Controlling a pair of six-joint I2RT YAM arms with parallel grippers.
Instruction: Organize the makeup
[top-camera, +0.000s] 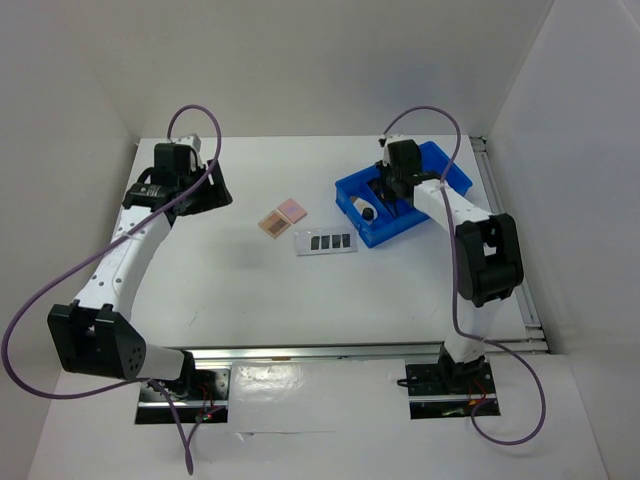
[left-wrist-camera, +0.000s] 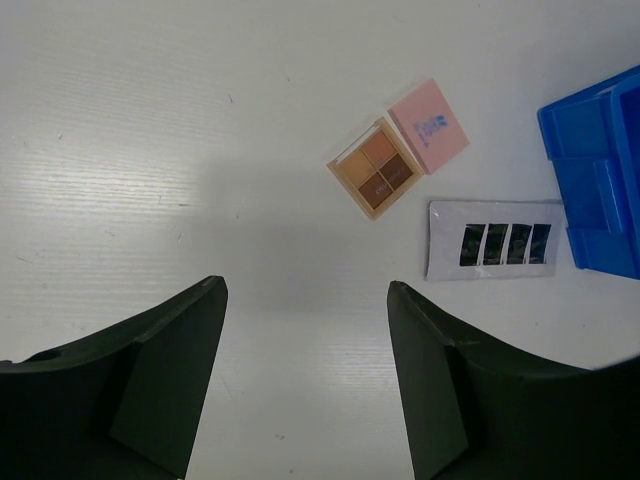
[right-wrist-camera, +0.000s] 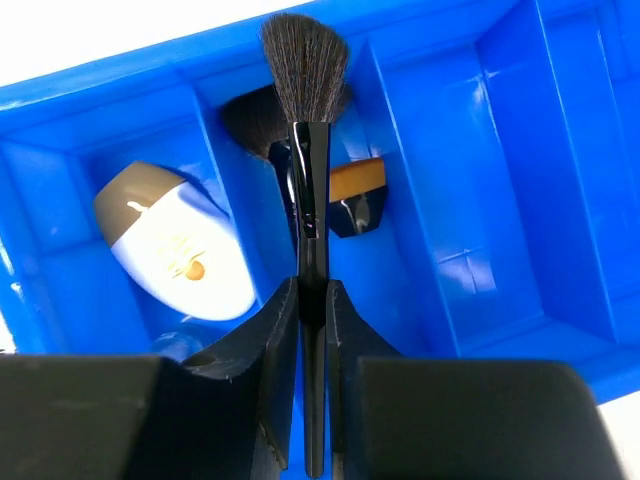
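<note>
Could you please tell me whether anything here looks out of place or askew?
The tan palette and pink box lie turned diagonally on the table, and the grey strip palette lies beside them, all outside the blue bin. Nothing looks spilled or broken.

Table (top-camera: 230, 290) lies open left of palettes (top-camera: 283, 217); brush (right-wrist-camera: 305, 90) crowds the bin (right-wrist-camera: 470, 150).

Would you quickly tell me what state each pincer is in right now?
Left pincer: open, holding nothing.
Right pincer: closed on a black brush over the blue bin.
</note>
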